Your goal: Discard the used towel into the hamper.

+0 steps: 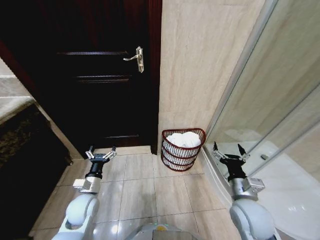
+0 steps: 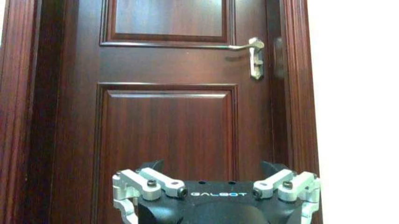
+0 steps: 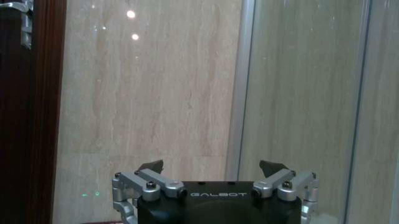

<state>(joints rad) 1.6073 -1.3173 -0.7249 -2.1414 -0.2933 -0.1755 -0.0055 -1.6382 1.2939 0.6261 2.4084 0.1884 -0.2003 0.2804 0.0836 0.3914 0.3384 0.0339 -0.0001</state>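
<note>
One hamper [image 1: 182,150] was counted, a dark reddish-brown openwork basket standing on the tiled floor [image 1: 137,187] against the beige stone wall [image 1: 200,65], just right of the dark wooden door [image 1: 100,90] and left of the glass shower screen [image 1: 270,100]. It held white towelling [image 1: 183,139] heaped up to the rim; whether this was one towel or several could not be told. No towel lay on the floor.

Two grippers were counted, both empty. The left gripper [image 1: 100,152] was held low over the floor in front of the door, well to the left of the hamper, its fingers spread apart with nothing between them. In the left wrist view, this gripper [image 2: 215,170] faced the door panels, below the single metal lever handle [image 2: 252,53]. The right gripper [image 1: 229,150] was held near the base of the shower screen, just to the right of the hamper and apart from it, fingers likewise spread and holding nothing. In the right wrist view, that gripper [image 3: 213,168] faced the stone wall and the screen's metal frame [image 3: 240,84].
</note>
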